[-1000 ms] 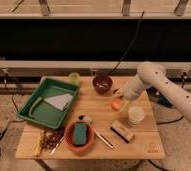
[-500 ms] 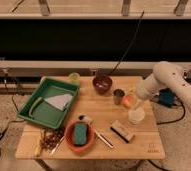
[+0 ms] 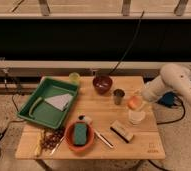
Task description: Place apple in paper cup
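Having carried the apple (image 3: 134, 102) rightward from beside the metal cup (image 3: 119, 96), we are holding it clamped in our gripper (image 3: 135, 101) just above the paper cup (image 3: 136, 117) near the table's (image 3: 139, 145) right edge, release remaining.

The gripper (image 3: 137, 98) hung at the table's (image 3: 154, 145) right side with the apple (image 3: 133, 103) directly above the paper cup (image 3: 136, 117), the metal cup (image 3: 118, 96) just left, the bowl (image 3: 102, 83) behind, and the tray (image 3: 34, 116) far left.
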{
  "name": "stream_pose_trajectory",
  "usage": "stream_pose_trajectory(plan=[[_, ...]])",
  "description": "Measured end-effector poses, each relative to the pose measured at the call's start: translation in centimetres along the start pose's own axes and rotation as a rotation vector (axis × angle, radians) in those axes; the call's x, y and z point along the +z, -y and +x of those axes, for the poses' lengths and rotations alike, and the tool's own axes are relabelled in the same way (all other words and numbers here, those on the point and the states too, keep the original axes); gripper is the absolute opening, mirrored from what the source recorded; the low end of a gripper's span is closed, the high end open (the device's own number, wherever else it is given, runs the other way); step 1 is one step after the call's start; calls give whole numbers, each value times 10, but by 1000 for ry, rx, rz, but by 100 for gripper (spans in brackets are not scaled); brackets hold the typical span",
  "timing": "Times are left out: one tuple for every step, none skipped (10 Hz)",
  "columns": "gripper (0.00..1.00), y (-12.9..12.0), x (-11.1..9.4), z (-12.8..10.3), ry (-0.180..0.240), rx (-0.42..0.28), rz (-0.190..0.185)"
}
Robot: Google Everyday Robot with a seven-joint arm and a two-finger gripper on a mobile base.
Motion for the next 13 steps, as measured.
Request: stream_pose_trajectory(plan=[[14,-4,-2,3,1,8,1],[25,-8,-4,4,4,14,1],[33,-11,-6,6,6,18,2],[45,-16,-8,7,8,19,1],[55,-20,-8,8,11,21,-2],[64,-22,-8,8,13,22,-4],[68,-24,-7,8,16,22,-8],[68,-27,-5,8,19,22,-17],[68,-28,-3,7,22,23,-20],[68,-29,-1,8,24,24,-22],[68,-30,-1,8,28,24,-22],[68,-30,-2,8,32,22,-21],[68,-31,-3,8,36,22,-19]])
